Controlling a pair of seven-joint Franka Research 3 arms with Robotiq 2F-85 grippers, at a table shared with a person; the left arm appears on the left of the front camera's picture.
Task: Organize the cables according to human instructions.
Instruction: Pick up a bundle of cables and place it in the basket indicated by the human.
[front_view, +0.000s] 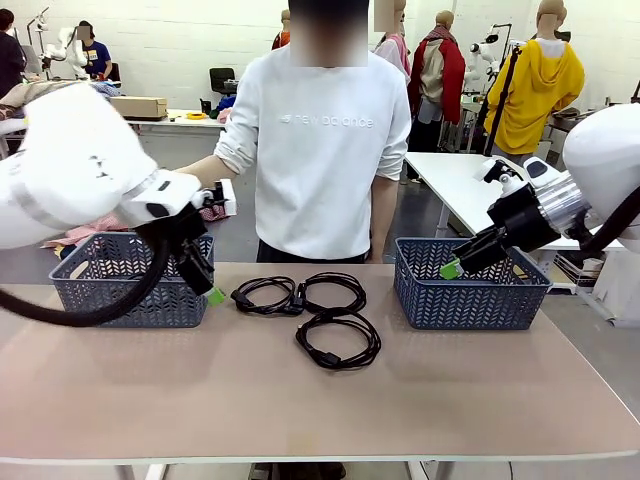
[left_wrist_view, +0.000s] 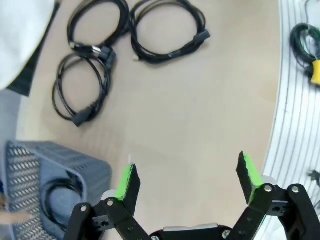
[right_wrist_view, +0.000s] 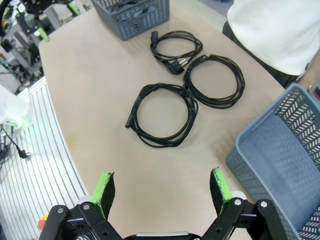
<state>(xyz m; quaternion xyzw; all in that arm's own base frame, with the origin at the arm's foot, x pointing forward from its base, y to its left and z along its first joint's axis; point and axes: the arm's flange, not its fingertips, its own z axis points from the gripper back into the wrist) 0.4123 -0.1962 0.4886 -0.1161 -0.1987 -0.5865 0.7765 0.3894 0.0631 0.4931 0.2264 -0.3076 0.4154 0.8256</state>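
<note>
Between left basket (front_view: 100, 290) and right basket (front_view: 470, 300) on the table (front_view: 150, 400), I list three coiled cables (front_view: 300, 298), the leftmost just right of my left gripper (front_view: 208, 290), jaws wide and empty, nearer than my right gripper (front_view: 452, 267), also wide and empty, over the right basket's rim.

My left arm (front_view: 80, 170) covers part of the left basket (front_view: 100, 272). Its wall half hides a coiled cable (left_wrist_view: 60, 185). The right basket (right_wrist_view: 247, 162) is cropped in my right wrist view.

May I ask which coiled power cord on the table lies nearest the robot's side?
The front coil, alone; the left rear coil and right rear coil sit nearer the person.
</note>
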